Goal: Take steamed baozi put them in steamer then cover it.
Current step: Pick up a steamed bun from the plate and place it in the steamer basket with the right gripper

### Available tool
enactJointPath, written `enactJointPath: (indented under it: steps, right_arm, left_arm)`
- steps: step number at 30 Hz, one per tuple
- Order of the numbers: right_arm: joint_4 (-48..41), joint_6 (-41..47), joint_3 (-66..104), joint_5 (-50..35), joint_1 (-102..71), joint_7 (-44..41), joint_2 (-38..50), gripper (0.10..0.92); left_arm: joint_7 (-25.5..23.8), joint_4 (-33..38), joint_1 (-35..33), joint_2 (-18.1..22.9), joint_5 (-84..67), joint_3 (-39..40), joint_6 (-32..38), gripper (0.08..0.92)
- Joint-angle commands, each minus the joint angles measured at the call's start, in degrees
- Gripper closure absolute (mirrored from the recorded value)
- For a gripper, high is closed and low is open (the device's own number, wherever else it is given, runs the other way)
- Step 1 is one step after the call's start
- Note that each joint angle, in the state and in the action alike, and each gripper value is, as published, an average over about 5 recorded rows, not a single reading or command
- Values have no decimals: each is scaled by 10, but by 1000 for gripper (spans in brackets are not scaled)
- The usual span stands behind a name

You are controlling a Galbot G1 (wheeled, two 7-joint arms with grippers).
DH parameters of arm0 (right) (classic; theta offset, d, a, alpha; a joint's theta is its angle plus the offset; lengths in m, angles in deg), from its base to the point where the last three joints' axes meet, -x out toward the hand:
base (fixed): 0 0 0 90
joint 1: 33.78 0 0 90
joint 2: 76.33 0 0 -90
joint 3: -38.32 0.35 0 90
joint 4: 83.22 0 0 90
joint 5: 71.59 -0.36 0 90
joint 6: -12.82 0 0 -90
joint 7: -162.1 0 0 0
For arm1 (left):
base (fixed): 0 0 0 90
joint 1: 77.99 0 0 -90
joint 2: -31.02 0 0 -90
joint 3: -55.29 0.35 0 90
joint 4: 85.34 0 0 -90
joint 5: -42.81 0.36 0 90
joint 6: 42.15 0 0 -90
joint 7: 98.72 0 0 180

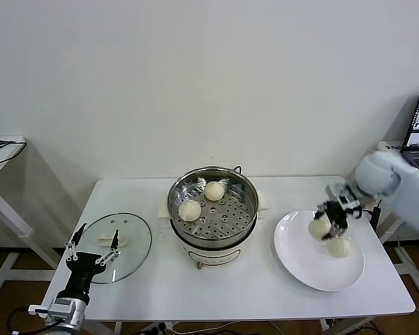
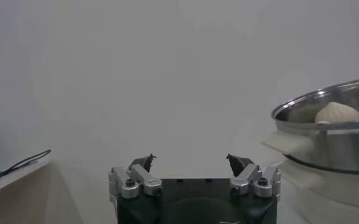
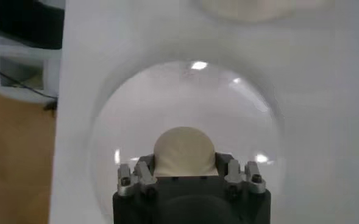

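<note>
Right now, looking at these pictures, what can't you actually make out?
- The second plate baozi: partly behind the gripper in the head view.
- The steamer: cut by the left wrist view's edge, so only one of its baozi shows there.
- The lid: missing from the left wrist view.

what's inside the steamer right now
Two steamed baozi sit on the perforated floor of the steamer, toward its far-left part. The rest of the floor shows bare. Nothing covers it; the glass lid lies on the table.
</note>
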Motion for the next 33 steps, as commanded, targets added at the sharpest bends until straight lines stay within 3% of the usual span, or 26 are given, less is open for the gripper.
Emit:
enactJointPath:
  steps: [1,9,17,33]
  right_arm:
    - [14,-139,-152,-44,256,27,-90,362]
    - [44,-269,-186,46,286,78,-213,395]
    - [40,-326,-209,115,257,104,-303,397]
    - [73,-349,-228,106,204,124,-348,389]
  left_arm:
    - [-2,3,1,-2,0,-5,-3,177]
    - [-3,-3,2,-2,0,-9,-2,177]
    - [-6,-10,6,-3,-1,-16,-1,177]
    - [-11,-36,18,-6,-5,-29,-1,177]
